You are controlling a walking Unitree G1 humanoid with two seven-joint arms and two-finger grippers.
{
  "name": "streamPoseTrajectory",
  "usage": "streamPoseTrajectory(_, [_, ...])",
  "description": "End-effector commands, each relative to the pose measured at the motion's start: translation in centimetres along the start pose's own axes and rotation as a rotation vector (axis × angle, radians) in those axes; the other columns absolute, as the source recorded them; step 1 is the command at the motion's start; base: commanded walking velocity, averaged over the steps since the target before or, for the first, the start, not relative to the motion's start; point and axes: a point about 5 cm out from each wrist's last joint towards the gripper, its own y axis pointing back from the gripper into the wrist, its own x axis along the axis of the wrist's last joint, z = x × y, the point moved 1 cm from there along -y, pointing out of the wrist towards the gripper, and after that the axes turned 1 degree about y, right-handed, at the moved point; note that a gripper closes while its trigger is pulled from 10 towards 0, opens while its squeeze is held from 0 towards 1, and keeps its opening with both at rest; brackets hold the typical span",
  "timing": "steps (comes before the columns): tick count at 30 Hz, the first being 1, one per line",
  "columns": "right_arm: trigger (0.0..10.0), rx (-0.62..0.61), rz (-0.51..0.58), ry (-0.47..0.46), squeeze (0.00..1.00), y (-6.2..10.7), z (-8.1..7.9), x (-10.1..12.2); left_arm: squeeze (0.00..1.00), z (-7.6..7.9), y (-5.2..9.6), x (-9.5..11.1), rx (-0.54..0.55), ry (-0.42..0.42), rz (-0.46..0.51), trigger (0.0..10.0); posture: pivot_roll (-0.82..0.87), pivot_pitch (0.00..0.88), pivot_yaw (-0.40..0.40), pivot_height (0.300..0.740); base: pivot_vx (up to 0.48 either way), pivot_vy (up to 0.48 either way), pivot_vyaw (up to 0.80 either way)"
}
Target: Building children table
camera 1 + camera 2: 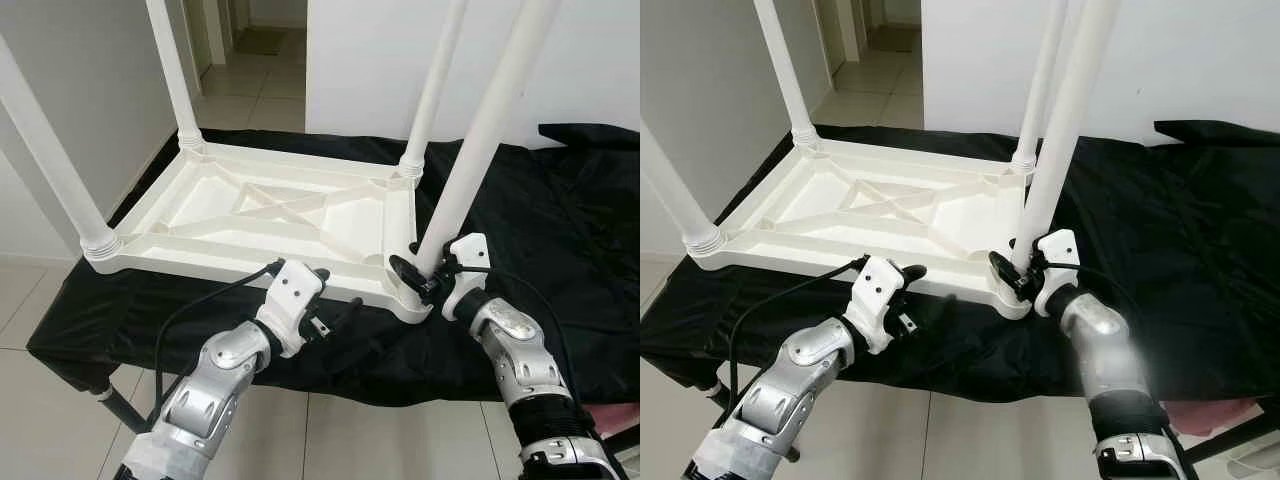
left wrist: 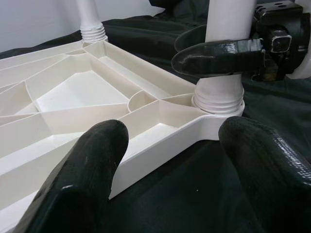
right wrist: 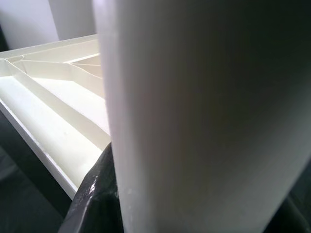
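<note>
A white plastic children's table (image 1: 270, 215) lies upside down on a black cloth (image 1: 560, 230). Its four white legs point up. My right gripper (image 1: 425, 270) is shut on the near right leg (image 1: 480, 130), just above the threaded socket (image 2: 218, 99) at the table's corner. In the right wrist view the leg (image 3: 194, 121) sits close against one black finger (image 3: 97, 194). My left gripper (image 1: 335, 295) is open and holds nothing. It hovers at the table's front rim, left of that corner, with its fingers (image 2: 92, 165) spread wide.
The other legs stand at the near left (image 1: 45, 150), far left (image 1: 175, 70) and far right (image 1: 435, 80) corners. The cloth-covered bench ends just in front of my arms, above a tiled floor (image 1: 40, 400). White walls and a doorway lie behind.
</note>
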Motion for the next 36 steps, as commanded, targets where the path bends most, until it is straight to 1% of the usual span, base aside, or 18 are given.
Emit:
streamPoseTrajectory(1, [10.0, 0.014, -0.031, -0.056, 0.0, -0.2, -1.0, -0.8, 0.0, 0.1, 0.1, 0.1, 0.002, 0.001, -0.001, 10.0, 0.02, 0.011, -0.003, 0.74, 0.0, 0.0, 0.0])
streamPoseTrajectory(2, [10.0, -0.029, -0.031, -0.052, 0.0, -0.4, -1.1, -0.5, 0.0, 0.1, 0.1, 0.1, 0.002, 0.003, -0.001, 10.0, 0.02, 0.011, -0.004, 0.74, 0.0, 0.0, 0.0])
streamPoseTrajectory(3, [10.0, -0.029, -0.031, -0.052, 0.0, -0.4, -1.1, -0.5, 0.0, 0.1, 0.1, 0.1, 0.002, 0.003, -0.001, 10.0, 0.02, 0.011, -0.004, 0.74, 0.0, 0.0, 0.0])
streamPoseTrajectory(4, [10.0, -0.124, -0.057, -0.004, 0.0, -0.7, -1.2, -0.3, 0.0, 0.1, 0.1, 0.0, 0.001, 0.004, -0.002, 10.0, 0.02, 0.011, -0.004, 0.74, 0.0, 0.0, 0.0])
streamPoseTrajectory(5, [10.0, -0.124, -0.057, -0.004, 0.0, -0.7, -1.2, -0.3, 0.0, 0.1, 0.1, 0.0, 0.001, 0.004, -0.002, 10.0, 0.02, 0.011, -0.004, 0.74, 0.0, 0.0, 0.0])
streamPoseTrajectory(7, [10.0, -0.17, -0.047, -0.025, 0.0, -0.9, -1.5, -0.1, 0.0, 0.2, 0.1, 0.1, 0.0, 0.005, -0.001, 10.0, 0.02, 0.011, -0.004, 0.74, 0.0, 0.0, 0.0])
streamPoseTrajectory(10, [10.0, -0.191, -0.038, -0.037, 0.0, -0.9, -1.8, 0.1, 0.0, 0.2, 0.1, 0.1, -0.001, 0.006, -0.001, 10.0, 0.02, 0.012, -0.006, 0.74, 0.0, 0.0, 0.0])
streamPoseTrajectory(12, [10.0, -0.31, -0.046, -0.093, 0.0, -0.9, -2.4, 0.0, 0.0, 0.2, 0.1, 0.0, -0.002, 0.006, -0.002, 10.0, 0.01, 0.013, -0.009, 0.74, 0.0, 0.0, 0.0])
streamPoseTrajectory(14, [10.0, -0.31, -0.046, -0.093, 0.0, -0.9, -2.4, 0.0, 0.0, 0.2, 0.1, 0.0, -0.002, 0.006, -0.002, 10.0, 0.01, 0.013, -0.009, 0.74, 0.0, 0.0, 0.0])
streamPoseTrajectory(16, [10.0, -0.409, -0.061, -0.136, 0.0, -0.7, -3.1, -0.4, 0.0, 0.3, 0.2, 0.0, -0.003, 0.008, -0.004, 10.0, 0.02, 0.015, -0.012, 0.74, 0.0, 0.0, 0.0])
streamPoseTrajectory(17, [10.0, -0.409, -0.061, -0.136, 0.0, -0.7, -3.1, -0.4, 0.0, 0.3, 0.2, 0.0, -0.003, 0.008, -0.004, 10.0, 0.02, 0.015, -0.012, 0.74, 0.0, 0.0, 0.0])
streamPoseTrajectory(19, [10.0, -0.492, -0.076, -0.141, 0.0, -0.4, -3.6, -0.7, 0.0, 0.4, 0.3, -0.1, -0.005, 0.009, -0.004, 10.0, 0.02, 0.015, -0.012, 0.74, 0.0, 0.0, 0.0])
streamPoseTrajectory(20, [10.0, -0.492, -0.076, -0.141, 0.0, -0.4, -3.6, -0.7, 0.0, 0.4, 0.3, -0.1, -0.005, 0.009, -0.004, 10.0, 0.02, 0.015, -0.012, 0.74, 0.0, 0.0, 0.0])
streamPoseTrajectory(22, [10.0, -0.58, -0.083, -0.143, 0.0, 0.0, -4.2, -0.9, 0.0, 0.5, 0.4, -0.1, -0.002, 0.01, -0.007, 10.0, 0.03, 0.016, -0.022, 0.74, 0.0, 0.0, 0.0])
streamPoseTrajectory(23, [10.0, -0.58, -0.083, -0.143, 0.0, 0.0, -4.2, -0.9, 0.0, 0.5, 0.4, -0.1, -0.002, 0.01, -0.007, 10.0, 0.03, 0.016, -0.022, 0.74, 0.0, 0.0, 0.0])
streamPoseTrajectory(25, [10.0, -0.704, -0.081, -0.165, 0.0, 0.7, -4.9, -0.8, 0.0, 0.4, 0.5, -0.1, 0.007, 0.011, -0.008, 10.0, 0.04, 0.017, -0.027, 0.74, 0.0, 0.0, 0.0])
streamPoseTrajectory(31, [10.0, -0.754, -0.085, -0.16, 0.0, 1.1, -5.0, -0.6, 0.0, 0.6, 0.6, -0.2, 0.007, 0.013, -0.01, 10.0, 0.03, 0.014, -0.029, 0.74, 0.0, 0.0, 0.0])
streamPoseTrajectory(36, [10.0, -0.8, -0.101, -0.147, 0.0, 1.6, -4.4, -0.5, 0.0, 0.6, 0.4, -0.1, 0.006, 0.014, -0.008, 10.0, 0.03, 0.01, -0.03, 0.74, 0.0, 0.0, 0.0])
